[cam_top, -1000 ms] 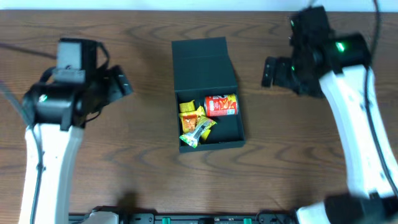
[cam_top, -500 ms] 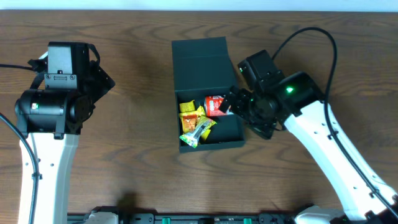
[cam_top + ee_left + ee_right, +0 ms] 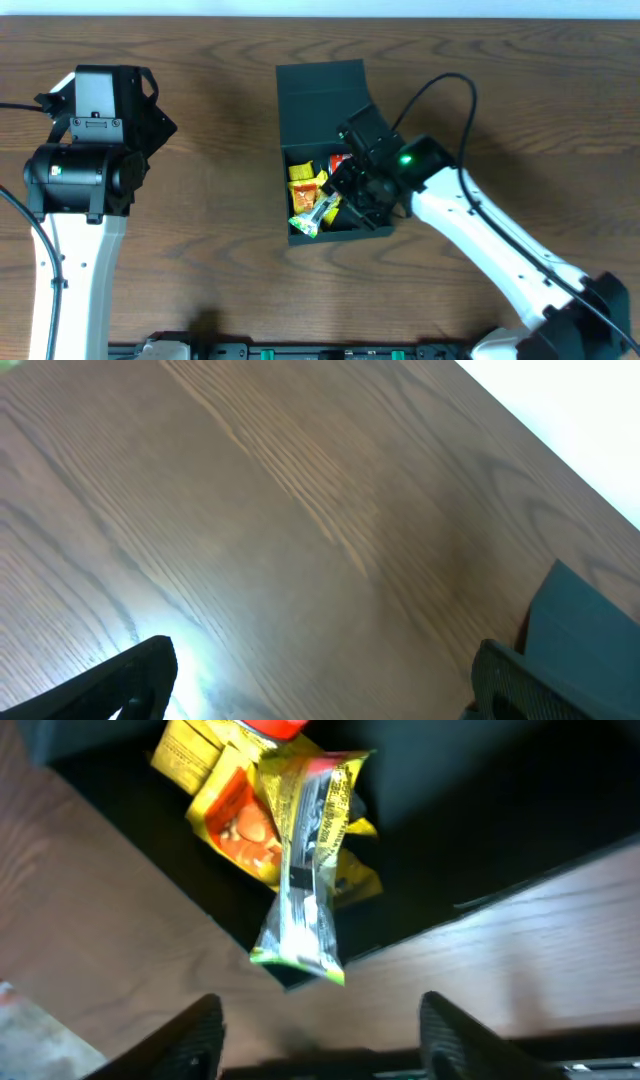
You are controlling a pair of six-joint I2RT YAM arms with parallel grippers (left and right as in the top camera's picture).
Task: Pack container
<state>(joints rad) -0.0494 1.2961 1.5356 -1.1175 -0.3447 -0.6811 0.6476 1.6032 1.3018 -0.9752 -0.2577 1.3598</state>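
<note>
The dark teal container (image 3: 322,100) stands at the table's middle with its flap lid laid open to the far side. Inside lie yellow snack packets (image 3: 308,186), a silver-and-green packet (image 3: 316,215) and a red chip can (image 3: 340,162), partly hidden by my right arm. My right gripper (image 3: 350,195) hangs over the box's right half, open and empty. In the right wrist view its fingers (image 3: 320,1035) spread below the silver-and-green packet (image 3: 305,890) and the yellow packets (image 3: 235,815). My left gripper (image 3: 320,680) is open and empty over bare wood at the left, with the container's corner (image 3: 590,630) at right.
The wooden table (image 3: 210,240) extends round the box. The left arm's body (image 3: 90,150) stands at the far left. A cable (image 3: 440,90) loops from the right arm beside the box's lid. A dark rail (image 3: 300,350) runs along the table's near edge.
My right arm has swung from the far right down and left to over the box, covering most of the red can. The left arm has shifted slightly left.
</note>
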